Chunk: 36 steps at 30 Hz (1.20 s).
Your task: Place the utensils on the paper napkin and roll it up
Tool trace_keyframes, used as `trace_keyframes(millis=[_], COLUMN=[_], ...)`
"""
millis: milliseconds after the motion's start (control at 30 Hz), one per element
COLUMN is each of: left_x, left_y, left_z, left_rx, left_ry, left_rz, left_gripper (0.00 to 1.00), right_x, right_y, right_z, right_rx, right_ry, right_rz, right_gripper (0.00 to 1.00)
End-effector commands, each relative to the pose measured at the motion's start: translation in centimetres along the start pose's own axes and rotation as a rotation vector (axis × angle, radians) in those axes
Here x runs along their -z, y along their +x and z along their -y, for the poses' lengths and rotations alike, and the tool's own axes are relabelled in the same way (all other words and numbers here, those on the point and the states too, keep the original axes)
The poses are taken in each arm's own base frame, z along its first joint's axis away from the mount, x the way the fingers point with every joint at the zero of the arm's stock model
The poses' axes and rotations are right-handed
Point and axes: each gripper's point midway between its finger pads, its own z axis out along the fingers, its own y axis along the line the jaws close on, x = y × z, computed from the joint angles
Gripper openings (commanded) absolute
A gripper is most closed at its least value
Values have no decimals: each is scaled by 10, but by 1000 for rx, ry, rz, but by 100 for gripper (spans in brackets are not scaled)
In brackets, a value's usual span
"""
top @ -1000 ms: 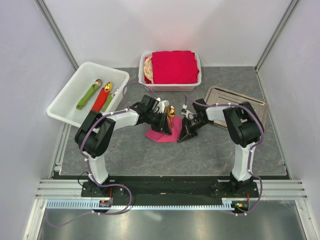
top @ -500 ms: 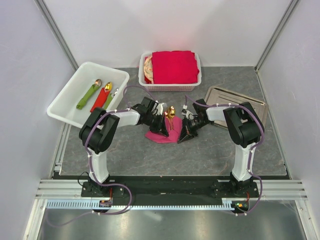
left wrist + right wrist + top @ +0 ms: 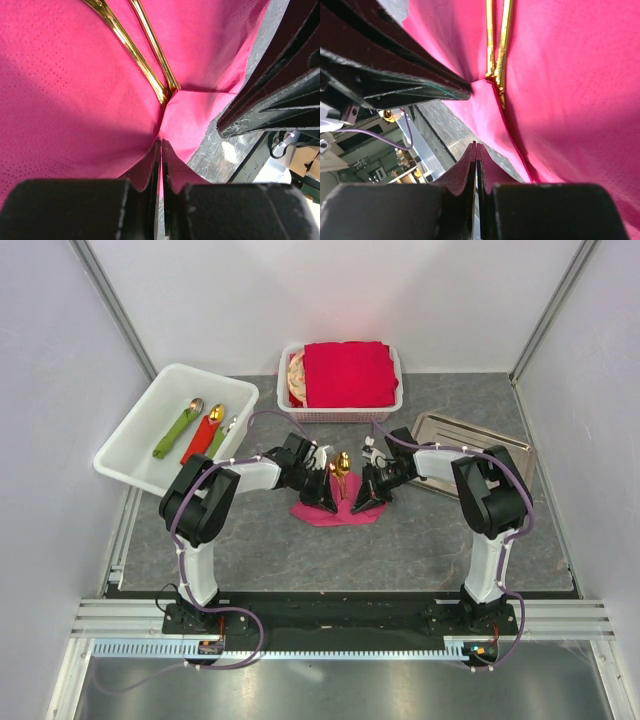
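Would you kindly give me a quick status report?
Right gripper shut but empty, left gripper shut on paper napkin edge. Utensils lying on it. Nothing blocking the fold.

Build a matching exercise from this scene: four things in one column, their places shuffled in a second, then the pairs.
Things
1. paper napkin
2. red napkin stack
3. metal tray
4. green-wrapped spoon

Places
A. in the white bin, left
B. far right
C. in the basket, at the back
D. centre, under the gold utensils

Pairs: 1-D, 2-C, 3-B, 4-A
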Motion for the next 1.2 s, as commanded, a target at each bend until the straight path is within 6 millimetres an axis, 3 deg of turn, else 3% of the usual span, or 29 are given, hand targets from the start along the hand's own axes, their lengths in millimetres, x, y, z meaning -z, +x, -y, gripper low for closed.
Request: trace_keyframes(millis=[0,333,467,667,800,1167], left_x=[-3,-2,-2,-1,-2,-1], left_y=[-5,-4,-4,-5,-3,-5], left_z=[-7,-8,-9,-9,-10,-11], left_rx=[-11,-14,-15,-17,-14,-14], left_ry=[-32,-34,-38,-39,-39,-44], left_rz=[4,2,2,3,-1,3], left_gripper=[9,9,9,9,9,9], right_x=[-7,-16,-12,0,1,-9], right_y=[-10,-4,-6,-19,-22,-12], right_z=[10,32,26,0,-2,38], right_rx=[6,-43,-29,20,13,-49], right_ry=[29,81,71,30,28,109], right_rz=[12,-7,-4,30,35,9], right_gripper=[6,3,4,6,6,5])
